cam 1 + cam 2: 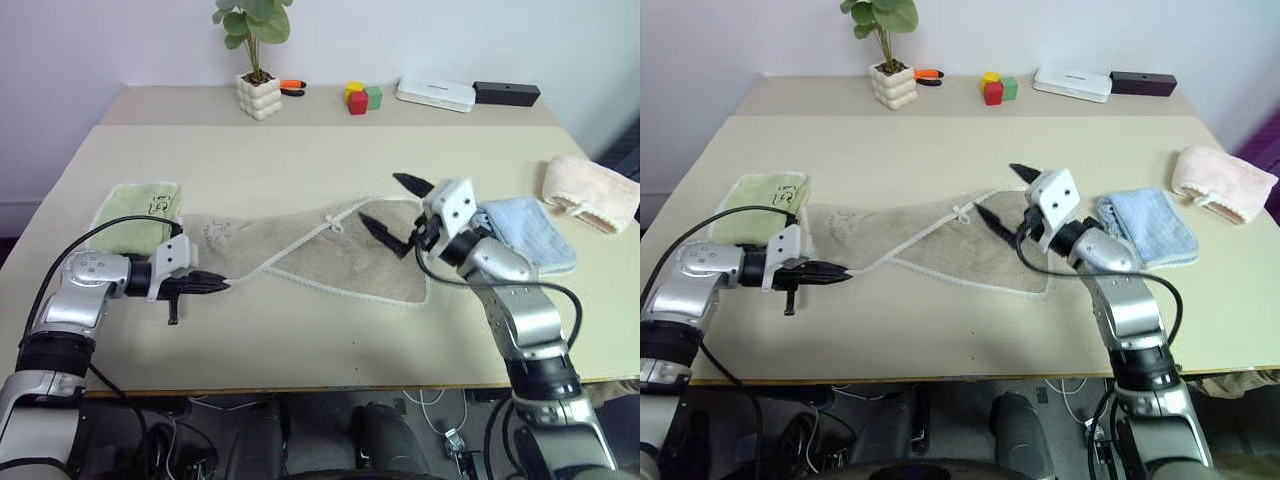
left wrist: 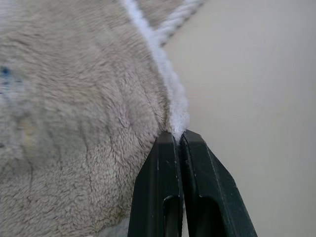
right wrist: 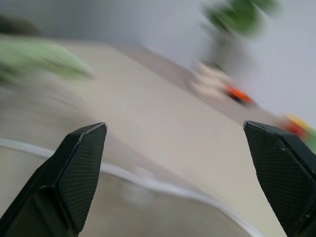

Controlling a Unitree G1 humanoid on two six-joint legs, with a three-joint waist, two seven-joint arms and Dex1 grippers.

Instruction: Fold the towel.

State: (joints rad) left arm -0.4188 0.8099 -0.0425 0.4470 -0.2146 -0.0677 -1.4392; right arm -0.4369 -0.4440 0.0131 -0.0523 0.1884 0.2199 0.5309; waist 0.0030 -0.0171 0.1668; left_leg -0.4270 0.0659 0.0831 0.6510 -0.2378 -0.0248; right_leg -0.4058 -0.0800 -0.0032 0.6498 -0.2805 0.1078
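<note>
The beige-grey towel [image 1: 330, 250] lies crumpled and partly doubled over across the middle of the table, its white corded trim running along the near edge. My left gripper [image 1: 224, 286] is at the towel's near-left edge, shut on the white trim [image 2: 178, 129]; its fingers [image 2: 158, 187] are pressed together on the cord in the left wrist view. My right gripper [image 1: 385, 203] hovers over the towel's right part, pointing left, wide open with nothing between its fingertips [image 3: 84, 163].
A folded light green cloth [image 1: 135, 215] lies just left of the towel and a light blue cloth [image 1: 530, 232] just right of it. A pink cloth [image 1: 590, 192] sits far right. Along the back stand a potted plant [image 1: 259, 95], coloured blocks [image 1: 362, 97], a white box [image 1: 435, 93] and a black box [image 1: 505, 93].
</note>
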